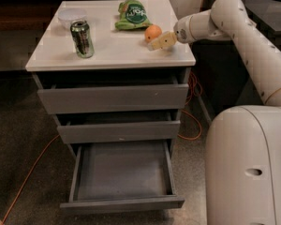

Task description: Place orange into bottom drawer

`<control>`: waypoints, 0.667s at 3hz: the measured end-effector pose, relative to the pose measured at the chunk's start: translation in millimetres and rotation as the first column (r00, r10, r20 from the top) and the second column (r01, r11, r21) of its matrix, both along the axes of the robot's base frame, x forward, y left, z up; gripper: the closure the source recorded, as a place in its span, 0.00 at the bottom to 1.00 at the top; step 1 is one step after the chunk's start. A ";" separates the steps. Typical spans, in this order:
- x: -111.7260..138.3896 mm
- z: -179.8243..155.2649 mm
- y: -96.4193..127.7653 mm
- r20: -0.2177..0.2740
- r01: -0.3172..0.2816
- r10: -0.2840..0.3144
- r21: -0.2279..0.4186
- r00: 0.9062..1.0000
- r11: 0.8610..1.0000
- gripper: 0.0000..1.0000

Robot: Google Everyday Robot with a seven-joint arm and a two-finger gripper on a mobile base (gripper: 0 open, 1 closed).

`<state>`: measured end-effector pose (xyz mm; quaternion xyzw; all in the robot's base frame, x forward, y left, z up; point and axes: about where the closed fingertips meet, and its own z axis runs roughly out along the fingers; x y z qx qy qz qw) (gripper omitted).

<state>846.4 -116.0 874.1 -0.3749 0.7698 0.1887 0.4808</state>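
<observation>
The orange (152, 32) sits on the white top of the drawer cabinet (107, 53), near its right back part, just in front of the green snack bag (132, 15). My gripper (158, 42) hovers low over the cabinet top, right next to the orange on its right front side; I cannot tell whether it touches it. The bottom drawer (122, 204) is pulled out, and its shallow grey box holds nothing. The middle drawer (119, 131) and top drawer (113, 98) are partly open.
A green drinks can (82, 38) stands at the left front of the cabinet top, with a white bowl (71, 17) behind it. My white upper arm is right of the open drawer. An orange cable (33, 168) runs across the floor.
</observation>
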 end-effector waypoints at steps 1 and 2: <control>29.0 -2.8 5.4 0.023 0.055 -0.056 0.041 0.998 0.998 0.00; 45.3 -5.9 15.1 0.027 0.065 -0.067 0.062 0.997 0.996 0.03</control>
